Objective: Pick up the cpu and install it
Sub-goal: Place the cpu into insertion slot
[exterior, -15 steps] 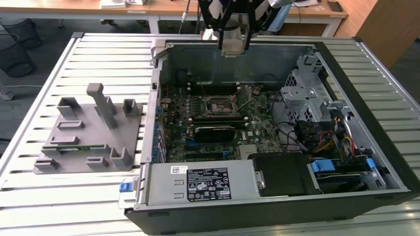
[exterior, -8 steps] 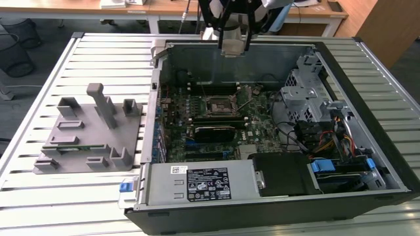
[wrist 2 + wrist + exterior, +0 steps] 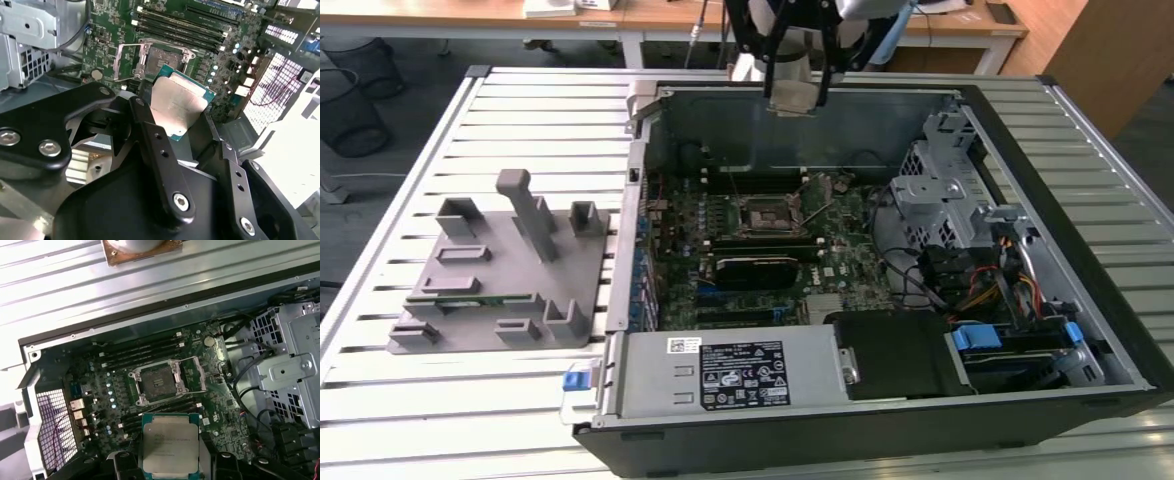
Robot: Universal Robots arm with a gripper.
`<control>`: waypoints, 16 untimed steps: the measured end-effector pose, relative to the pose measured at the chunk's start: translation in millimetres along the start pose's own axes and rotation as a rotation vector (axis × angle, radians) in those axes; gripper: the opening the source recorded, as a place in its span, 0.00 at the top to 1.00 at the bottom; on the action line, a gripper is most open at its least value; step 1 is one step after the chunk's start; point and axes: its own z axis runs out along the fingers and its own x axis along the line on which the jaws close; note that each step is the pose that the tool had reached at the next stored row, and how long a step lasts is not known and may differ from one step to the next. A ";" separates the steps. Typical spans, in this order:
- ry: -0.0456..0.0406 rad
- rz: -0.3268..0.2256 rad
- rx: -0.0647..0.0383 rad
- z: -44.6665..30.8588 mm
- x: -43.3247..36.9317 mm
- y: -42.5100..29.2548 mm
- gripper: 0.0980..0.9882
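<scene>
Overhead, the tool (image 3: 177, 119) hangs above the open socket (image 3: 159, 381), clamped on the cpu (image 3: 170, 447).

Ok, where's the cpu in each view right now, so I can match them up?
Exterior view: likely the cpu, a pale square at the gripper tips, above the case far wall.
Second wrist view: cpu clamped between the black fingers, socket frame beyond it.
First wrist view: cpu in the gripper, socket frame beyond it.
Shared landmark: the open socket frame.
</scene>
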 end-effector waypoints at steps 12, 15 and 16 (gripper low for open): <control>-0.0071 0.136 0.000 0.9 0.0 -0.1 0.51; -0.0088 0.168 -0.001 1.0 0.0 -0.1 0.51; -0.0093 0.179 -0.001 1.1 0.0 -0.1 0.51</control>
